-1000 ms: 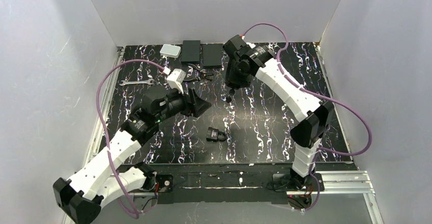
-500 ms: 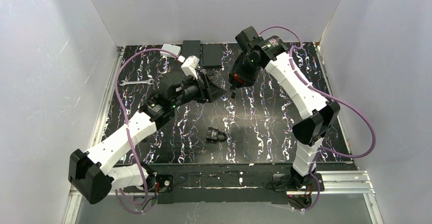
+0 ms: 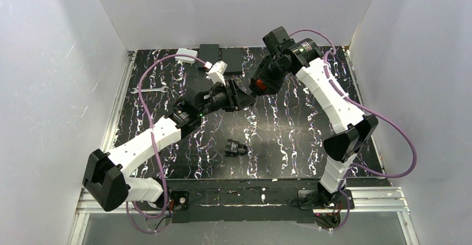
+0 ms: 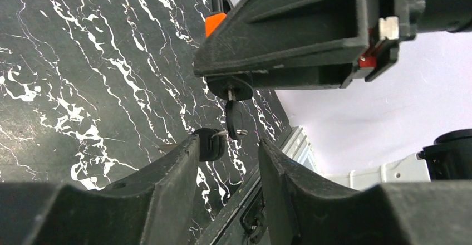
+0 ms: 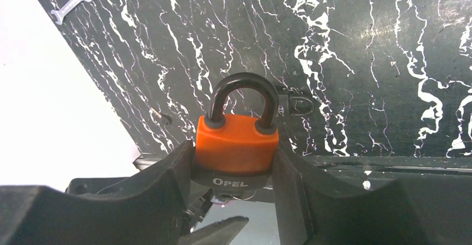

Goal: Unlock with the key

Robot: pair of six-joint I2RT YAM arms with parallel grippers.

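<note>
My right gripper (image 3: 259, 86) is shut on an orange padlock (image 5: 236, 145) with a black shackle and holds it above the back of the table. In the left wrist view the padlock (image 4: 214, 22) is seen from below. The key (image 4: 236, 119) hangs from its underside, black head down and thin silvery blade up. A second black-headed key (image 4: 210, 143) on a ring hangs beside it. My left gripper (image 4: 225, 145) is open just under the keys, with the second key against its left fingertip. In the top view the left gripper (image 3: 246, 97) is just left of the right one.
A small black padlock (image 3: 236, 146) lies on the marbled table (image 3: 289, 139) near the middle, and it also shows in the right wrist view (image 5: 293, 104). Two black boxes (image 3: 209, 52) and a white box (image 3: 186, 54) stand at the back. A wrench (image 3: 147, 89) lies at the left.
My left arm has swung to the right until its gripper is beside the right gripper. The right gripper has lifted and tilted with the orange padlock.
</note>
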